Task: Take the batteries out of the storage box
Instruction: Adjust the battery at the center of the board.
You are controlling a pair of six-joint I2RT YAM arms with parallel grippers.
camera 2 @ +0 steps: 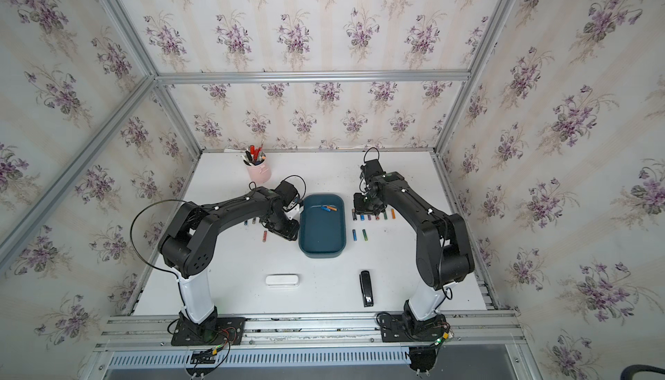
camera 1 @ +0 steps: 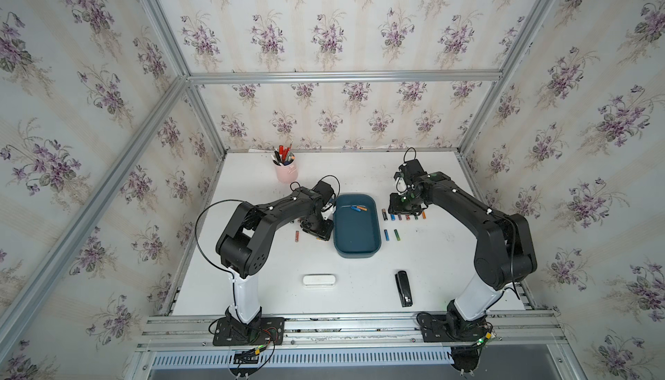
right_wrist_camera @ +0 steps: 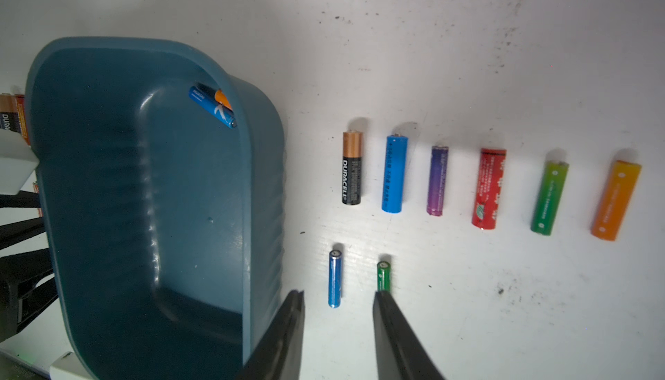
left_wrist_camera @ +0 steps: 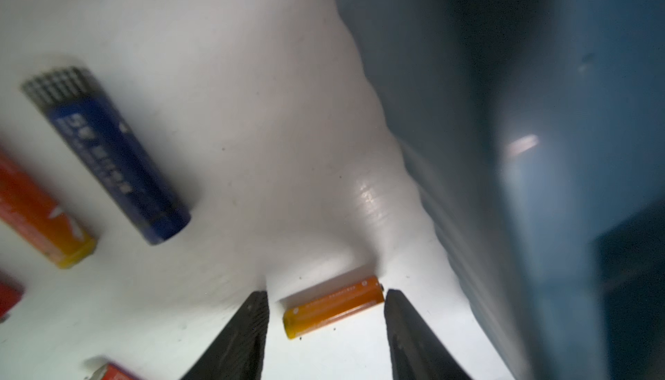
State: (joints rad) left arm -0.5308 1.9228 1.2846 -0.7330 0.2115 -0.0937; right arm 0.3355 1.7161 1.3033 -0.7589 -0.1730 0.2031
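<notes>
Storage box [camera 1: 356,241] of dark teal-blue plastic, an open rectangular bin with rounded corners and low walls, sat near the middle of the white table [camera 1: 252,288] between the two arms, its long sides running away from the robot's base. In the right wrist view we saw faint ribbing along the storage box [right_wrist_camera: 108,198] walls and a smooth, slightly glossy floor.

That floor was almost bare. At the far end a thin blue battery [right_wrist_camera: 212,106] lay against an orange battery [right_wrist_camera: 224,98], both close to the wall; both top views showed this pair.

To the right of the box, six batteries lay side by side on the table, from a black-and-copper battery [right_wrist_camera: 352,167] nearest the box to a large orange-yellow battery [right_wrist_camera: 615,200] farthest from it. Nearer the robot lay a slim dark-blue battery [right_wrist_camera: 334,278] and a slim green battery [right_wrist_camera: 383,275]. The right jaws were spread and held nothing, hanging above the table just beside the box, their tips near those two slim batteries.

The left jaws were spread too, low at the table just beside the box's left wall. A short amber battery [left_wrist_camera: 333,302] lay on the table between their tips, unpinched; we could not tell whether its end touched a jaw. Near it lay a navy battery [left_wrist_camera: 108,155] and a red-to-yellow battery [left_wrist_camera: 39,212].
</notes>
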